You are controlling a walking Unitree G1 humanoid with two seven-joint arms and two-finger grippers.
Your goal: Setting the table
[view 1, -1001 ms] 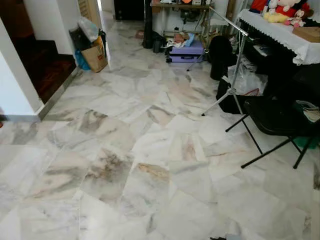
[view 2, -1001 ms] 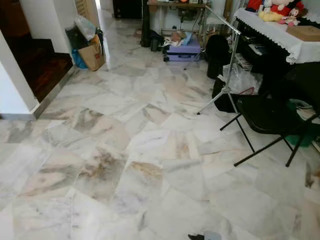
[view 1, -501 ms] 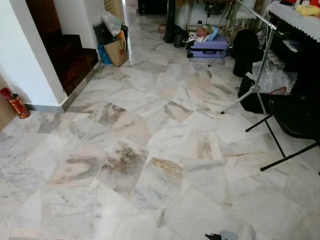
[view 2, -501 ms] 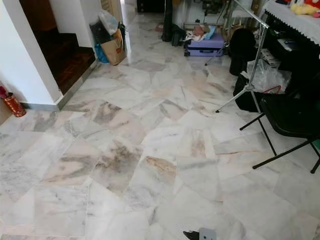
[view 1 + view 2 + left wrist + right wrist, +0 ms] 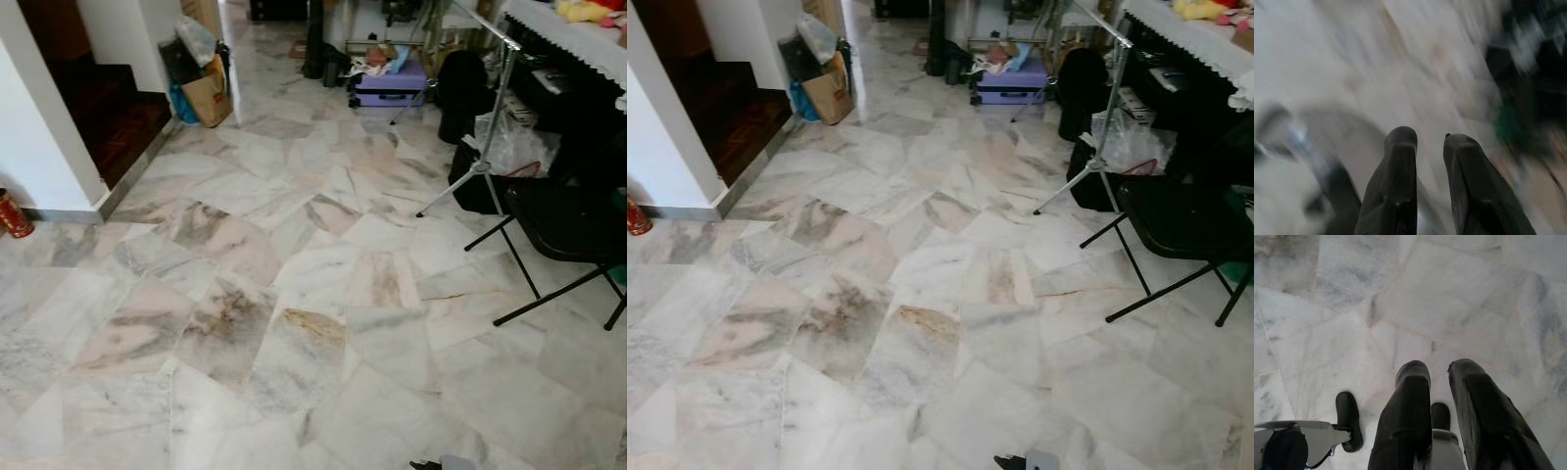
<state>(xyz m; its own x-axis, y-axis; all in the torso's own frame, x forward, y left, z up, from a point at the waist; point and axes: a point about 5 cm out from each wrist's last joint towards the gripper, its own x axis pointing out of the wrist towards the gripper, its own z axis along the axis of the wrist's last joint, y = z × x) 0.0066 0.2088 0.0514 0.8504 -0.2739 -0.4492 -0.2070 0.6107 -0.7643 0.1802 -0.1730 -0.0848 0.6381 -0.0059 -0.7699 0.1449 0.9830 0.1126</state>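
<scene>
No tableware is in sight. A table with a white lace cloth (image 5: 578, 39) stands at the far right, with plush toys (image 5: 583, 10) on it. My left gripper (image 5: 1430, 137) hangs over the marble floor in a blurred left wrist view, a narrow gap between its black fingers and nothing in it. My right gripper (image 5: 1440, 369) also points down at the floor tiles, slightly open and empty, with my own foot (image 5: 1349, 421) below it.
A black folding chair (image 5: 563, 220) and a silver tripod stand (image 5: 485, 147) stand at the right. A purple suitcase (image 5: 387, 86) and a paper bag (image 5: 208, 98) lie at the back. Dark stairs (image 5: 108, 117), a white wall (image 5: 39, 147) and a red can (image 5: 12, 213) are left.
The whole view swung left, bringing the red can in, then drifted back a little right. Nothing in the room moved; my left gripper is moving, the right hangs idle.
</scene>
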